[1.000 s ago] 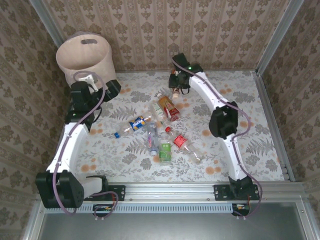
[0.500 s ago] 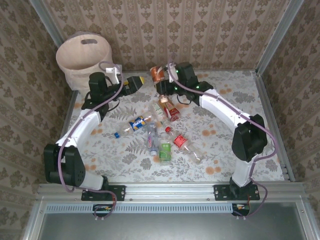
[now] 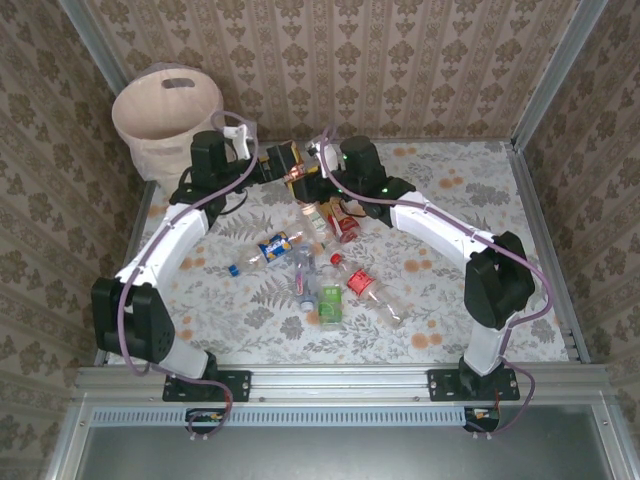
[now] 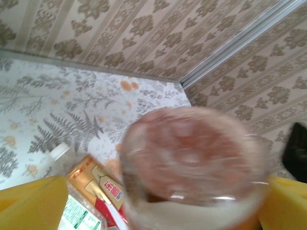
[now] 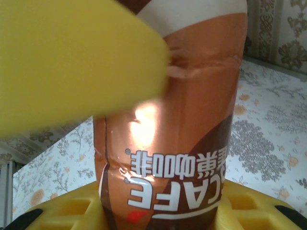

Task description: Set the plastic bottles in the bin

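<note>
Now, from above, the right gripper has carried the coffee bottle across to the left gripper. Half a second ago that one waited apart, and before that it hung by the bin, out at ten o'clock. They meet near twelve, so I judge a handover is due. The other bottles lie mid-table.

Left wrist: the bottle's base sits between yellow fingers with a gap on one side, so that claw is spread, not clamped.

Right wrist: the brown label stands pinched between the pads, firmly grasped.
</note>
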Available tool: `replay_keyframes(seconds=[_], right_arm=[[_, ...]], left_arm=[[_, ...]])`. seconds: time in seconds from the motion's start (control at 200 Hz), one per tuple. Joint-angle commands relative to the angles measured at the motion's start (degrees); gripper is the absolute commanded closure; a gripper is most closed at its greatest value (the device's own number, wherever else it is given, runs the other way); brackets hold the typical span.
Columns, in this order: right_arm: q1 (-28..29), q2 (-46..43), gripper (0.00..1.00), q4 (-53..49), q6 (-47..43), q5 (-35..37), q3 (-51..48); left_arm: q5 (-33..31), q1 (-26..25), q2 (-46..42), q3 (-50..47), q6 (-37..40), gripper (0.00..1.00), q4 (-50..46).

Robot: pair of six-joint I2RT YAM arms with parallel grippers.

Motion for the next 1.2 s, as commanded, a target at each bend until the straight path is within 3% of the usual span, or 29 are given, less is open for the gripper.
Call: replay_keyframes(seconds=[0.0, 0.175, 0.27, 0.37, 0.425, 0.52, 0.655, 0.755, 0.845, 0.93, 1.04, 1.195], right_arm=[[0.65, -1.91, 0.57, 2.73, -1.54, -2.98, 0.12], [0.91, -1.04, 0.54, 1.13, -1.85, -5.03, 1.59], [0.92, -1.14, 0.49, 0.76, -1.55, -5.11, 1.66], [0.94, -1.86, 0.37, 0.74, -1.24, -4.02, 1.17], [0.91, -2.62, 0.27, 0.69, -1.23, -2.59, 0.58], [0.91, -4.44, 0.2, 0.55, -1.4, 1.97, -1.04], [0.95, -7.01, 0.0, 0.54, -1.3, 5.97, -4.62], [0.91, -8.53, 0.0, 1.27, -0.59, 9.04, -7.76], [0.92, -9.77, 0.0, 2.44, 0.66, 12.86, -10.59], [0.93, -10.8, 0.0, 3.42, 1.31, 14.34, -12.98], [0.93, -12.63, 0.0, 7.42, 1.3, 10.88, -17.08], [0.92, -14.24, 0.0, 8.29, 1.22, 11.78, -19.77]], left_arm=[[-0.33, -0.88, 0.77, 2.75, 2.27, 0.06, -3.13], [0.45, -0.83, 0.94, 2.84, 1.68, 0.32, -1.61], [1.68, -0.41, 1.04, 2.96, 0.75, 0.37, 0.53], [0.51, 0.7, 1.08, 4.94, 1.23, 0.39, -0.01], [-2.03, 1.58, 0.93, 6.87, 2.3, 0.4, -1.54], [-9.54, 3.64, 1.0, 11.77, 5.25, 0.4, -5.33], [-23.3, 7.02, 1.74, 18.6, 9.5, 0.42, -7.52], [-32.94, 9.64, 2.6, 21.31, 10.26, 0.43, -4.36], [-35.9, 12.66, 4.88, 23.58, 10.41, 0.43, 0.78], [-37.8, 15.34, 9.85, 30.05, 10.04, 0.43, -0.81], [-37.14, 19.0, 15.74, 35.1, 6.19, 0.43, 0.07], [-33.08, 23.66, 24.5, 43.37, -2.1, 0.43, -1.4]])
